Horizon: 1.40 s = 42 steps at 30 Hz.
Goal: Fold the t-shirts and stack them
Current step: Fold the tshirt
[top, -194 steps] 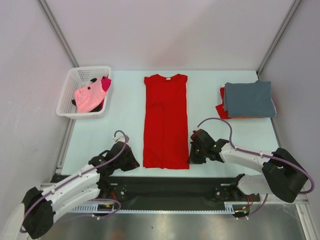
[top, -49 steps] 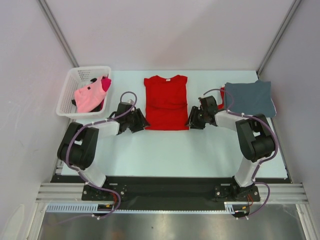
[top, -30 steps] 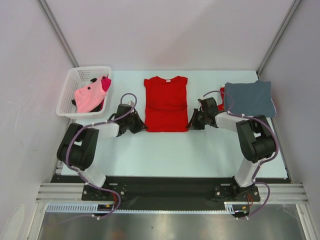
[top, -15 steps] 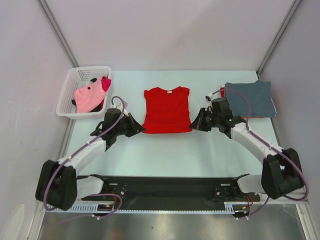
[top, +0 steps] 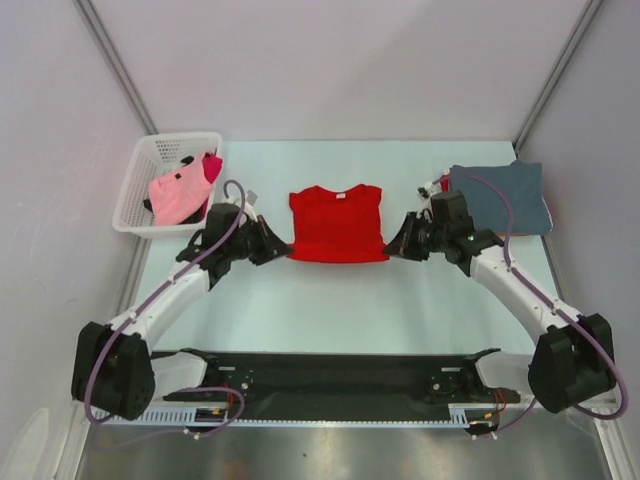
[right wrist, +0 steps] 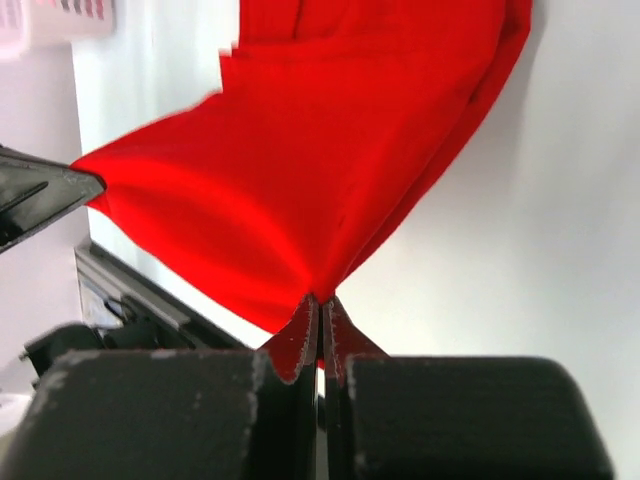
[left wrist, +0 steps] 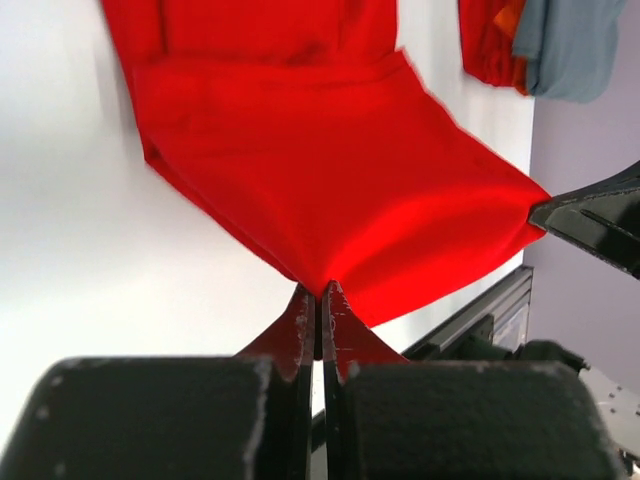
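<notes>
A bright red t-shirt [top: 337,222] hangs stretched between both grippers above the middle of the table, its near edge lifted and doubled toward the collar. My left gripper [top: 283,247] is shut on its near left corner [left wrist: 322,285]. My right gripper [top: 392,246] is shut on the near right corner [right wrist: 322,293]. A folded grey-blue t-shirt [top: 498,198] tops a stack at the right, with red and orange cloth [left wrist: 492,45] beneath it. Pink and magenta t-shirts [top: 182,188] lie in the basket.
A white lattice basket [top: 140,195] stands at the table's back left corner. Metal frame posts rise at both back corners. The black rail [top: 340,375] with the arm bases runs along the near edge.
Both grippers have lifted off the table, raising the shirt's near edge. The arms have stretched out, so the red shirt looks shorter.
</notes>
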Each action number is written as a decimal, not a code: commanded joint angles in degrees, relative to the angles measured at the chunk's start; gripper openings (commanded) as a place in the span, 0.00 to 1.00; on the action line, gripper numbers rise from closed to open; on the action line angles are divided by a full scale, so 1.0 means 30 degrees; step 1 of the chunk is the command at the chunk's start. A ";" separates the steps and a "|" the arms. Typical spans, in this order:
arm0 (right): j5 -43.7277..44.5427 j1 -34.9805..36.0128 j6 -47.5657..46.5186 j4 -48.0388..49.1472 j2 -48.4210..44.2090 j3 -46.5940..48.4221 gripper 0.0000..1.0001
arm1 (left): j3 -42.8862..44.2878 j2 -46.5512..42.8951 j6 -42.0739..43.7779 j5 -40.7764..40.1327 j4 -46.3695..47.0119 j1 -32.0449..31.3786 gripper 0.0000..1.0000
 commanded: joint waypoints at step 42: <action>-0.0923 -0.4442 0.0653 0.5474 1.8360 1.5825 0.81 | 1.7867 1.8028 0.1893 -0.1027 0.1168 0.3268 0.96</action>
